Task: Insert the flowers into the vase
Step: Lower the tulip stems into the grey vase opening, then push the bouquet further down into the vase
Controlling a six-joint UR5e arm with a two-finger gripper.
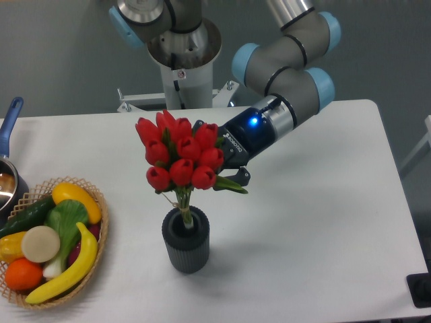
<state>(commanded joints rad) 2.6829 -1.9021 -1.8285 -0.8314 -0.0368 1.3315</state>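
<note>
The flowers (180, 153), a bunch of red tulip buds with green leaves, stand nearly upright over the vase (187, 250). Their bound pale stems reach down into its round mouth. The vase is a small dark grey ribbed cylinder standing near the table's front, left of centre. My gripper (227, 171) comes in from the right and is shut on the flowers just under the buds. Its fingers are mostly hidden behind the buds and leaves.
A wicker basket (103, 223) of fruit and vegetables sits at the front left. A pot with a blue handle (10, 120) is at the left edge. The robot's base (182, 57) stands behind the table's middle.
</note>
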